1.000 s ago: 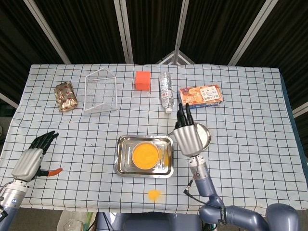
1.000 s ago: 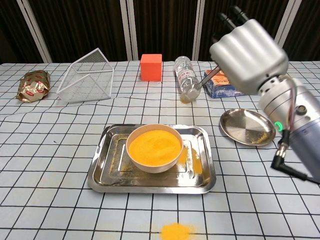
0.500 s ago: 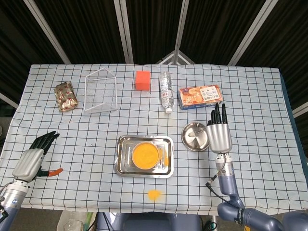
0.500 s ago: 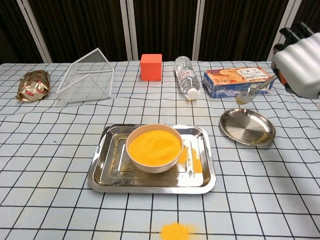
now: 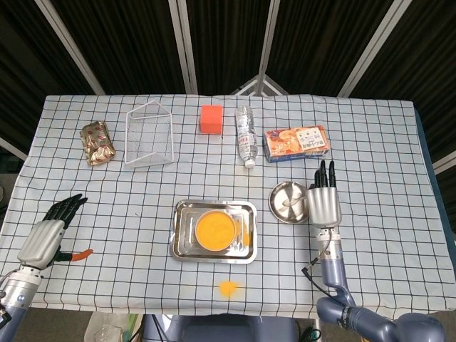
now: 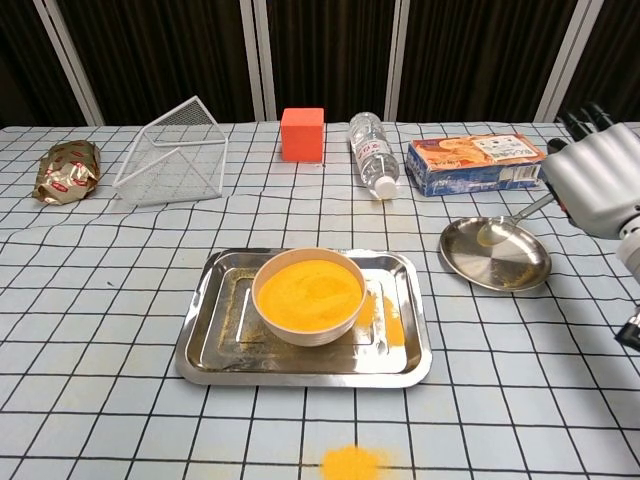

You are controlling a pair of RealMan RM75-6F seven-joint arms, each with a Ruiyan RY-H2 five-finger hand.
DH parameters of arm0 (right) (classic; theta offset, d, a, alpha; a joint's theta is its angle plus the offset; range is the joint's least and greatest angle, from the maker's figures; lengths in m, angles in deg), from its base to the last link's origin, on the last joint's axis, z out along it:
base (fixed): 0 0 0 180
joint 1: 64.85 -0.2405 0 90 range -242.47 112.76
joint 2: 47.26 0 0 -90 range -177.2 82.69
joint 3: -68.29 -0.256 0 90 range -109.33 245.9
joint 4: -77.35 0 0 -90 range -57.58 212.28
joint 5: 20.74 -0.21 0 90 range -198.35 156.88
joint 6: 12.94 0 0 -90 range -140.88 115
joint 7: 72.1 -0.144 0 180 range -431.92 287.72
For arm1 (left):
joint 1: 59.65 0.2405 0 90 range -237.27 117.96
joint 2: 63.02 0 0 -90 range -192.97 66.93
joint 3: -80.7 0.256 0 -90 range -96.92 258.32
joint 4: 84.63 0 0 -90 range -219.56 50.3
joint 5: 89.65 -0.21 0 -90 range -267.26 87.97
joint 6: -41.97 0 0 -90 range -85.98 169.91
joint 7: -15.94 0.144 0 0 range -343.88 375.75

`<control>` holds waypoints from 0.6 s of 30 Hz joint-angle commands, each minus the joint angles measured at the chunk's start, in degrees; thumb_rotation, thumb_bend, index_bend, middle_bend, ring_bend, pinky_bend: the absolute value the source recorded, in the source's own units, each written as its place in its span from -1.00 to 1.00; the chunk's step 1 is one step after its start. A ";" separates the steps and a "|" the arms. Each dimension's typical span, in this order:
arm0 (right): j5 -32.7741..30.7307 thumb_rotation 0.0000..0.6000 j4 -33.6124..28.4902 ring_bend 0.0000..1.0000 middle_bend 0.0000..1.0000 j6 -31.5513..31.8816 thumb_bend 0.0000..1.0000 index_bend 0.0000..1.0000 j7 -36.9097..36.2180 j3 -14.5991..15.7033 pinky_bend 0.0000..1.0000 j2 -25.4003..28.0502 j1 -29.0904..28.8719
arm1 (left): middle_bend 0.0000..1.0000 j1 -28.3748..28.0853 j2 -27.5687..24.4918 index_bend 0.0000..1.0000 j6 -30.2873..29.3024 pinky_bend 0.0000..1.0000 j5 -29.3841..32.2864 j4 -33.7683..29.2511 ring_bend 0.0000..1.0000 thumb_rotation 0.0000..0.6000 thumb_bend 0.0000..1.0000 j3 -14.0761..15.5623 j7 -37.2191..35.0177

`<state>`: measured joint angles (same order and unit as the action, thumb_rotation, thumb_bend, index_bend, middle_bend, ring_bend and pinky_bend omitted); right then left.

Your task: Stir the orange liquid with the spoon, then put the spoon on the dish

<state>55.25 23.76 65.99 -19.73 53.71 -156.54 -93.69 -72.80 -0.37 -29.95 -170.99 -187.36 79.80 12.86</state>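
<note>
On table [image 5: 370, 142], right hand [image 6: 603, 180] holds spoon [image 6: 508, 223] over dish [image 6: 495, 265].

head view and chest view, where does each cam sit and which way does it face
Head view: high above the near table edge, looking steeply down; shows left hand, right hand and both forearms.
Chest view: low at the near edge, looking slantingly down across the table toward the dark backdrop; only the right hand shows.
Shared: bowl, tray, dish, spoon.
</note>
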 commanded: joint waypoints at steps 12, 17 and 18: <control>-0.74 1.00 1.97 -1.00 -0.51 0.57 0.23 0.11 1.01 0.65 -1.00 -1.07 -0.09 | -1.00 -0.13 0.26 -1.00 0.29 -0.96 0.47 -0.24 -1.00 1.00 -1.00 -0.03 0.84; -0.82 1.00 1.75 -1.00 -0.56 0.82 0.09 -0.19 1.33 0.81 -1.00 -1.27 -0.16 | -1.00 -0.19 0.31 -1.00 0.44 -0.96 0.71 -0.19 -1.00 1.00 -1.00 -0.09 0.91; -0.87 1.00 1.76 -1.00 -0.57 0.84 0.07 -0.25 1.34 0.81 -1.00 -1.29 -0.15 | -1.00 -0.20 0.31 -1.00 0.44 -0.96 0.66 -0.19 -1.00 1.00 -1.00 -0.08 0.91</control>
<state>54.38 25.51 66.83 -18.39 54.52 -157.82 -93.84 -73.00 -0.06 -29.51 -170.34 -187.55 79.72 13.77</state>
